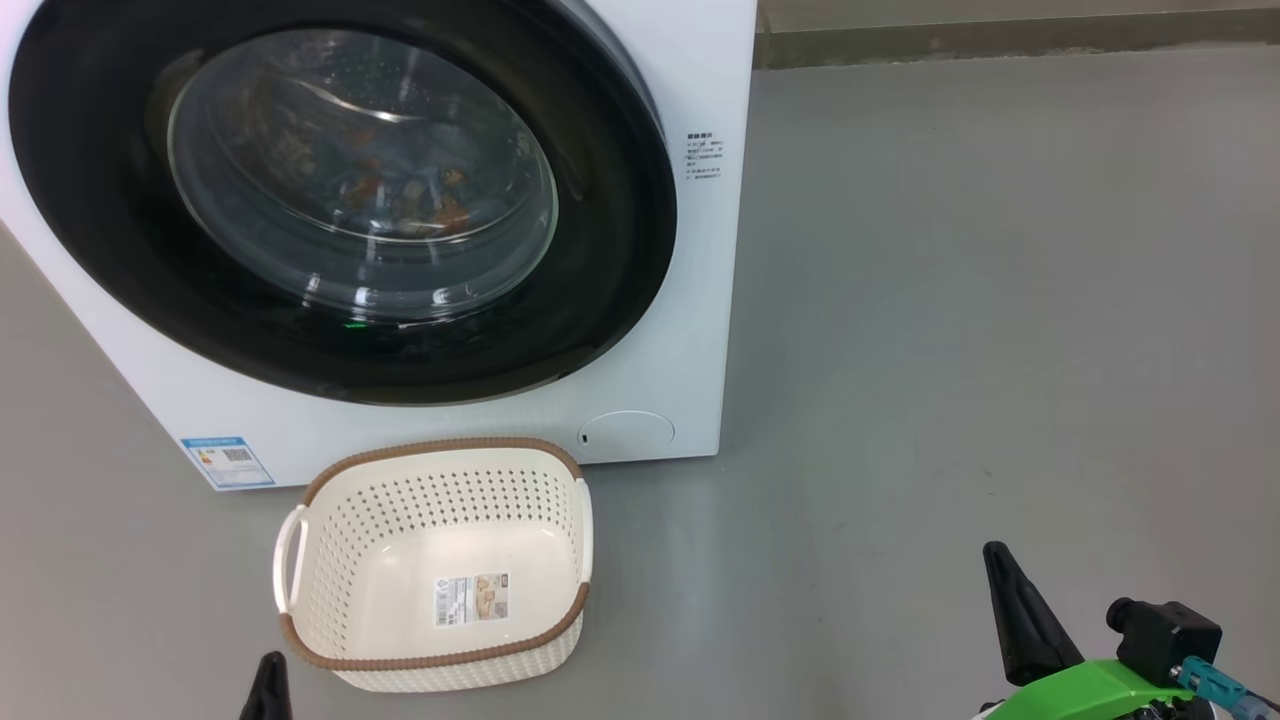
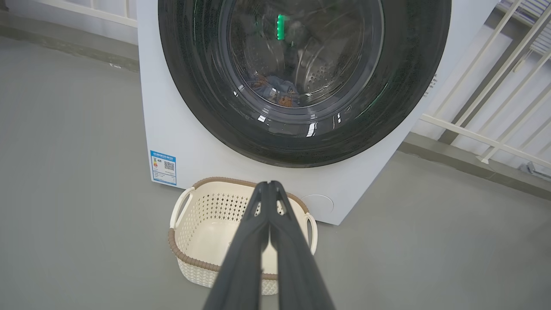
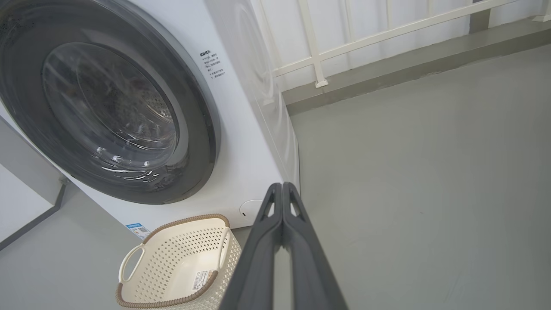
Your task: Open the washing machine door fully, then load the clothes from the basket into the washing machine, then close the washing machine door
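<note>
Clothes (image 1: 410, 200) show only dimly through the closed washing machine door (image 1: 620, 220)

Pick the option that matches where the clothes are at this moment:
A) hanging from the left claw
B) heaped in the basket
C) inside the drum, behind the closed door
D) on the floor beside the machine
C: the clothes show through the glass of the washing machine door, which sits shut against the machine's front, and the basket has no fabric in it.
</note>
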Robot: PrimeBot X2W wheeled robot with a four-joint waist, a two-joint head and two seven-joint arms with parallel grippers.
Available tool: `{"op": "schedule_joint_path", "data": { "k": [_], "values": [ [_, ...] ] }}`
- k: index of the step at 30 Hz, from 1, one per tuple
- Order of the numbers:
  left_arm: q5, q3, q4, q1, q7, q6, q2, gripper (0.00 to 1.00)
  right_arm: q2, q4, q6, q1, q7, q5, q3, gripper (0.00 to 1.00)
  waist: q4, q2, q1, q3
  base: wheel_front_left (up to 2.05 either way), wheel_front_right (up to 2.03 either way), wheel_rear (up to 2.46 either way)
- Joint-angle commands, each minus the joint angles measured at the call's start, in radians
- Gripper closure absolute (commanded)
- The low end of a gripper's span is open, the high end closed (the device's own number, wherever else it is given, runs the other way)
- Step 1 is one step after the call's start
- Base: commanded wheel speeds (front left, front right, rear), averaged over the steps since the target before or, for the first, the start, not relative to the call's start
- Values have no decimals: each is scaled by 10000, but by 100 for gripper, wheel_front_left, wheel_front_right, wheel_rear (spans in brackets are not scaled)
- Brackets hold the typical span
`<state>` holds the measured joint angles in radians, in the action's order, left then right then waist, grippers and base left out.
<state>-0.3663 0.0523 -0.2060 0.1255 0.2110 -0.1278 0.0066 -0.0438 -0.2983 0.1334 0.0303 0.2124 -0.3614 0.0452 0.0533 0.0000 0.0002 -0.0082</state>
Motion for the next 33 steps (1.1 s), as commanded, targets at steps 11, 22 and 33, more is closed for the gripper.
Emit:
{"op": "schedule_joint_path", "data": {
  "k": [11, 22, 33],
  "values": [
    [-1427, 113, 125, -493, -357, -6, 198, 100, -38, 301, -6, 305, -336, -1447, 98, 100, -56, 0, -2, 12, 0, 0, 0],
    [-2660, 156, 68, -697, -668, -8, 234, 100, -41, 327, -8, 357, -660, -2673, 163, 100, -109, 0, -2, 23, 0, 0, 0],
    [-3890, 203, 10, -901, -981, -11, 267, 100, -44, 353, -10, 410, -985, -3899, 229, 100, -162, 0, -2, 34, 0, 0, 0]
  ]
}}
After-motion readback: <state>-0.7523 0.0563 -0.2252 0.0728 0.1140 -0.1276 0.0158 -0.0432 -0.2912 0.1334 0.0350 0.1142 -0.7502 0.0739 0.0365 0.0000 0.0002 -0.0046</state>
